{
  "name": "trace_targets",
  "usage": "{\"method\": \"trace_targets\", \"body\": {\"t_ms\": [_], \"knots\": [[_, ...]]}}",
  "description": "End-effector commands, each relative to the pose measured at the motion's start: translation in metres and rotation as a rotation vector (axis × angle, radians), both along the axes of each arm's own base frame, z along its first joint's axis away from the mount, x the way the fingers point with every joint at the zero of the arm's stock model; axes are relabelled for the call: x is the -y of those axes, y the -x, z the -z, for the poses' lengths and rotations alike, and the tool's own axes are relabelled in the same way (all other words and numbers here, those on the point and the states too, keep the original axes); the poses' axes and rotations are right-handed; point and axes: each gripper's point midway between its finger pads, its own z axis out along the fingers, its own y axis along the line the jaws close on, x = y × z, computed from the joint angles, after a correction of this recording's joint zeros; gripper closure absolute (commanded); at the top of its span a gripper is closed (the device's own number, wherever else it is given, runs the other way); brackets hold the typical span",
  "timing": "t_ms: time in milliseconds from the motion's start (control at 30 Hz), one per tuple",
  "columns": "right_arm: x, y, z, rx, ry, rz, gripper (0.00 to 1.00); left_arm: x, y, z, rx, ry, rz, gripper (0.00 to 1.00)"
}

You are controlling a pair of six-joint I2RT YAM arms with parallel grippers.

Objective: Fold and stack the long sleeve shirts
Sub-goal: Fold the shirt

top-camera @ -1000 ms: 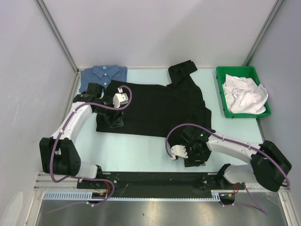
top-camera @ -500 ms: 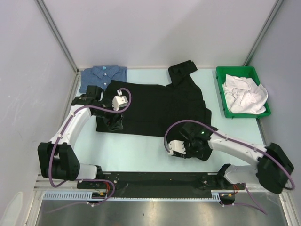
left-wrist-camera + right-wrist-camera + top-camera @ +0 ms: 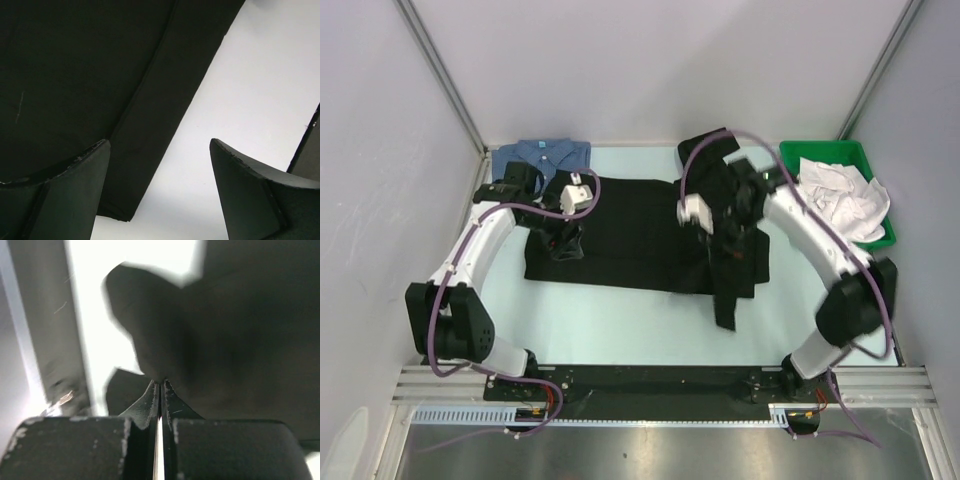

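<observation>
The black long sleeve shirt (image 3: 630, 235) lies spread across the middle of the table. My right gripper (image 3: 724, 226) is shut on a fold of it (image 3: 150, 330), raised over the shirt's right side, and a strip of black cloth (image 3: 725, 295) hangs from it toward the near edge. My left gripper (image 3: 563, 243) stands open over the shirt's left edge. One finger (image 3: 75, 180) is over the black hem (image 3: 150, 125), the other (image 3: 250, 190) over bare table. The blue long sleeve shirt (image 3: 542, 158) lies folded at the back left corner.
A green bin (image 3: 790, 160) holding crumpled white cloth (image 3: 838, 200) stands at the back right. Grey walls and metal posts close in the table on the left, back and right. Pale table surface (image 3: 620, 310) shows in front of the black shirt.
My right gripper shut on the black shirt's near right part and carried it up and back over the shirt's right side. My left arm shifted slightly toward the back.
</observation>
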Motion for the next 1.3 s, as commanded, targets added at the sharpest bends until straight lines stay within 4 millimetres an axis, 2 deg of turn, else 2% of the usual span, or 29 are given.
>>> {"method": "trace_targets", "body": {"t_ms": [0,33,100,133,167,200,267,333,367,433,467,500,567,600,633,733,767,833,867,900,1033,1100,1133,1167,1200,1267], "knots": [[-0.002,-0.044,-0.013,-0.144,-0.064,0.071,1.00,0.008,-0.016,-0.020,0.032,0.047,0.012,0.13],[-0.007,-0.068,-0.005,-0.164,-0.068,0.100,0.97,0.008,-0.019,-0.020,0.029,0.048,0.003,0.13],[-0.003,-0.093,0.007,-0.204,-0.072,0.166,0.89,0.009,-0.027,-0.020,0.028,0.048,-0.007,0.12],[-0.001,-0.105,0.033,-0.272,-0.040,0.198,0.71,0.009,-0.028,-0.019,0.021,0.049,-0.019,0.11],[0.000,-0.123,0.033,-0.247,-0.037,0.223,0.60,0.010,-0.031,-0.017,0.020,0.047,-0.019,0.04],[0.008,-0.136,0.041,-0.285,-0.023,0.315,0.53,0.012,-0.033,-0.016,0.018,0.046,-0.020,0.04],[0.018,-0.163,0.045,-0.270,-0.030,0.401,0.46,0.011,-0.037,-0.014,0.013,0.044,-0.039,0.04],[0.034,-0.177,0.035,-0.243,-0.056,0.469,0.36,0.011,-0.039,-0.012,0.001,0.046,-0.050,0.03],[0.040,-0.178,0.022,-0.192,-0.075,0.477,0.34,0.012,-0.040,-0.012,0.005,0.052,-0.050,0.03],[0.044,-0.171,0.013,-0.132,-0.091,0.451,0.25,0.014,-0.041,-0.009,-0.006,0.061,-0.059,0.03],[0.043,-0.169,-0.008,-0.027,-0.123,0.420,0.21,0.015,-0.043,-0.009,-0.007,0.067,-0.060,0.03],[0.042,-0.151,0.008,-0.044,-0.099,0.390,0.17,0.016,-0.044,-0.007,-0.015,0.072,-0.057,0.02],[0.027,-0.145,0.014,0.093,-0.085,0.258,0.15,0.019,-0.045,-0.007,-0.029,0.092,-0.055,0.02],[0.021,-0.133,0.015,0.135,-0.083,0.203,0.14,0.020,-0.047,-0.010,-0.024,0.100,-0.053,0.01],[0.008,-0.129,0.018,0.209,-0.073,0.097,0.13,0.022,-0.047,-0.009,-0.035,0.104,-0.055,0.01],[-0.015,-0.133,0.023,0.344,-0.076,-0.086,0.12,0.024,-0.050,-0.017,-0.029,0.120,-0.058,0.01],[-0.030,-0.134,0.024,0.411,-0.083,-0.195,0.11,0.024,-0.052,-0.021,-0.022,0.125,-0.060,0.01],[-0.045,-0.139,0.031,0.460,-0.073,-0.306,0.07,0.024,-0.050,-0.027,-0.016,0.131,-0.070,0.01],[-0.058,-0.137,0.033,0.504,-0.076,-0.402,0.01,0.024,-0.050,-0.028,-0.015,0.131,-0.074,0.01],[-0.065,-0.136,0.037,0.515,-0.070,-0.449,0.00,0.023,-0.049,-0.029,-0.022,0.130,-0.090,0.00],[-0.078,-0.130,0.065,0.547,-0.033,-0.671,0.00,0.017,-0.051,-0.037,-0.006,0.127,-0.145,0.01],[-0.083,-0.131,0.072,0.576,-0.030,-0.761,0.00,0.008,-0.052,-0.051,0.020,0.153,-0.211,0.01],[-0.083,-0.130,0.082,0.554,-0.027,-0.784,0.00,0.006,-0.062,-0.060,0.075,0.171,-0.241,0.01],[-0.087,-0.132,0.081,0.564,-0.030,-0.801,0.01,0.002,-0.060,-0.068,0.106,0.184,-0.270,0.01],[-0.089,-0.133,0.085,0.564,-0.024,-0.830,0.06,-0.005,-0.068,-0.077,0.144,0.205,-0.314,0.01],[-0.090,-0.136,0.093,0.550,-0.008,-0.854,0.19,-0.010,-0.067,-0.081,0.184,0.211,-0.335,0.01]]}}
